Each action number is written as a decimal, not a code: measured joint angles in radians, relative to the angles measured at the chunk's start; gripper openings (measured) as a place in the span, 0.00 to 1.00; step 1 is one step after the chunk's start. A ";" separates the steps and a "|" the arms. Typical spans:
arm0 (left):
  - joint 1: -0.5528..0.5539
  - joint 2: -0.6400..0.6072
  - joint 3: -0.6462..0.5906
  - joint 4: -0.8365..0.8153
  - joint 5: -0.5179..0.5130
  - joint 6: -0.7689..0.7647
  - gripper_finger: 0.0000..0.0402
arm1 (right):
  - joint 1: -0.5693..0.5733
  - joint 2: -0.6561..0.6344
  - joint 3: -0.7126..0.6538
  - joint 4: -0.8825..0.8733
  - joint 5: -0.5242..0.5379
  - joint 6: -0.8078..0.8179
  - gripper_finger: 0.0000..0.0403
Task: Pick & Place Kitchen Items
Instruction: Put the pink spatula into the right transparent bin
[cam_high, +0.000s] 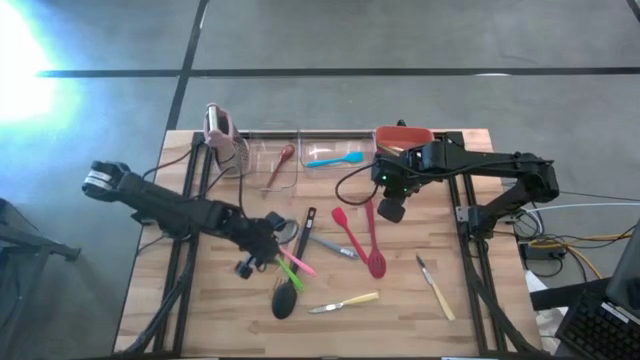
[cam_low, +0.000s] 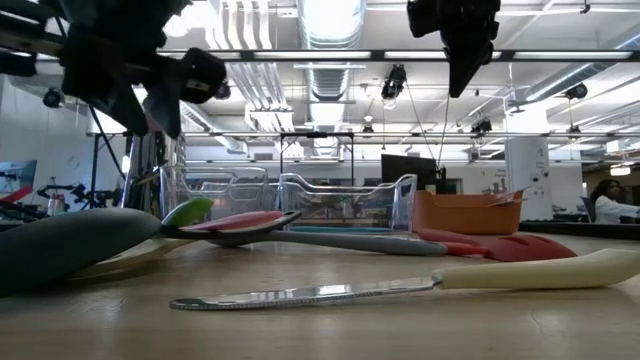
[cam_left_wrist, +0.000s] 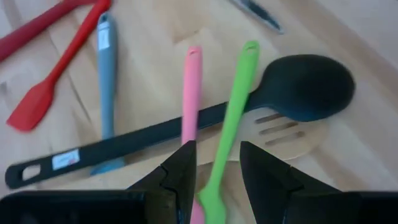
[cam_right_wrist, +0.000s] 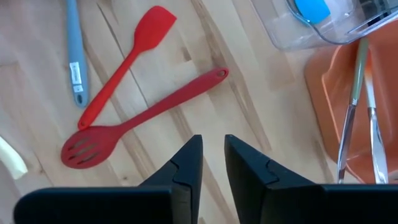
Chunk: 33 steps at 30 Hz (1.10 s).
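Hovering with narrowly parted, empty fingers, the left gripper (cam_left_wrist: 214, 171) straddles one green spatula (cam_left_wrist: 231, 121) beside one pink spatula (cam_left_wrist: 190, 87), both crossing one black ladle (cam_left_wrist: 186, 127) near the table's (cam_high: 400, 320) front edge.

clear bins (cam_high: 272, 158) | orange bin (cam_high: 402, 137) | pink-topped rack (cam_high: 219, 127) | wooden table (cam_high: 470, 310)

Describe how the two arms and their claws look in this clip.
Both arms are dark, jointed and slim. The left arm has a pale silver band at its outer end; the right arm shows a small green light near its wrist, and a thin dark cable loops beside it. Each claw, left and right, has two black, wedge-shaped fingers with stepped inner edges on a black block.
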 joint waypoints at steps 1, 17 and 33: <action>-0.009 0.000 0.000 0.010 -0.001 -0.001 0.31 | 0.000 0.000 0.000 0.002 0.002 0.000 0.16; -0.033 0.149 0.001 0.185 0.066 -0.019 0.31 | 0.000 0.000 0.000 0.006 0.007 0.000 0.15; -0.005 0.391 0.223 0.084 -0.030 0.115 0.31 | 0.000 0.000 0.000 0.007 0.007 0.003 0.13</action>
